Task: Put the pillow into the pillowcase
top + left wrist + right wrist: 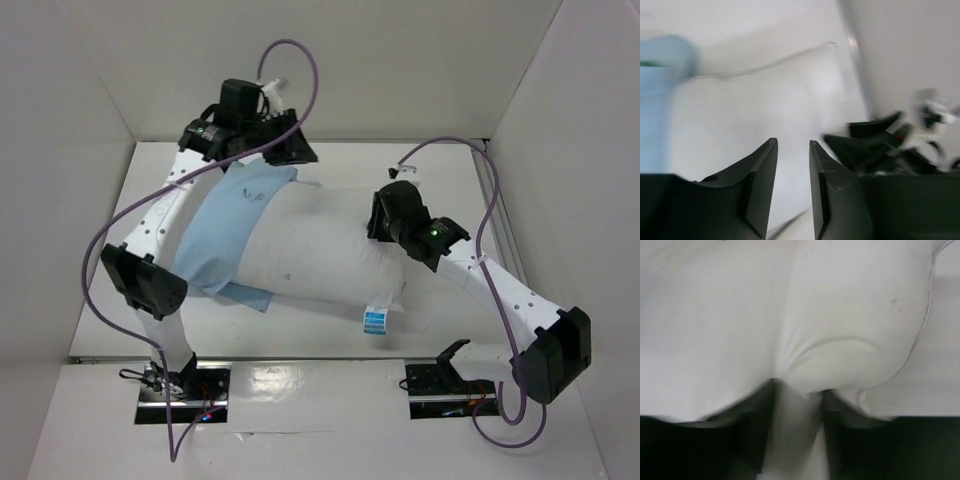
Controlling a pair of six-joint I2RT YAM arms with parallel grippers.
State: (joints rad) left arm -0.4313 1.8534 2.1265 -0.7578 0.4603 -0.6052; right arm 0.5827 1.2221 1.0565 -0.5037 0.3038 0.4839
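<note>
Pillow [320, 250]: lies across bench [300, 335]; left end inside pillowcase [225, 230], most of it outside.
Right tool [797, 390]: letting go of a pinch of pillow fabric.
Left tool [792, 142]: slightly parted, grasping nothing.
Risk: with the pillowcase unheld, a push likely drags or bunches it.

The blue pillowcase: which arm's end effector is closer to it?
Left. The left end effector is over the far edge of the pillowcase; the right end effector is letting go of the uncovered end of the pillow, away from the cloth.
</note>
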